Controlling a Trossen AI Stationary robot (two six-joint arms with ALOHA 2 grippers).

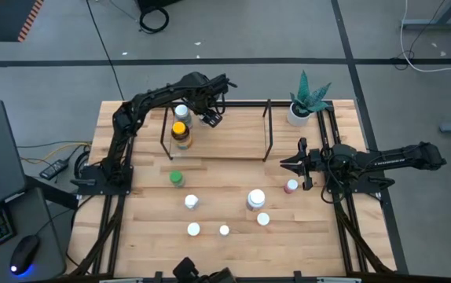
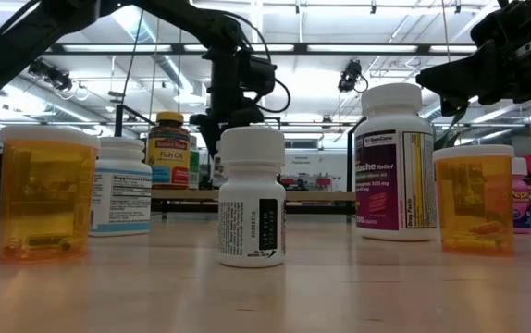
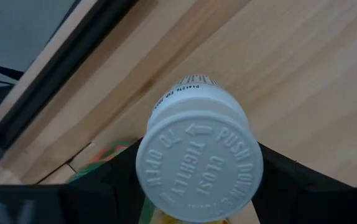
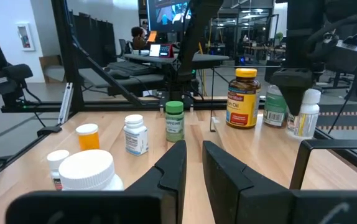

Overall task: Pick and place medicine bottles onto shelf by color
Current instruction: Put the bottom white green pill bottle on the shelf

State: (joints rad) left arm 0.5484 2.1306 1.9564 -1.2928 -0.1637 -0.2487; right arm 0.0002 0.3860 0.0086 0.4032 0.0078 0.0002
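Note:
My left gripper [image 1: 210, 118] reaches down over the shelf [image 1: 233, 140] and is shut on a white-capped medicine bottle [image 3: 200, 163], also seen in the right wrist view [image 4: 305, 118]. On the shelf beside it stand a yellow-capped bottle [image 1: 180, 132] and a white-capped one [image 1: 181, 112]. A green-capped bottle [image 1: 177, 179], a pink one [image 1: 291, 186] and several white-capped ones, among them [image 1: 255, 199], stand on the table in front of the shelf. My right gripper [image 1: 286, 163] waits slightly open at the table's right, touching nothing. My left gripper pinches the white-capped bottle between its two fingers [image 3: 284, 183], which come from above and point down. The cap [image 3: 191, 155] faces the wrist and hides the exact place of contact. The bottle hangs tilted below the fingers, over the shelf board; whether its base touches, I cannot tell.
A white pot with a green plant [image 1: 304, 104] stands at the shelf's far right corner. Thin black rods [image 1: 269, 130] frame the shelf. The board's right half is bare. A keyboard and mouse [image 1: 23, 253] lie off the table's left.

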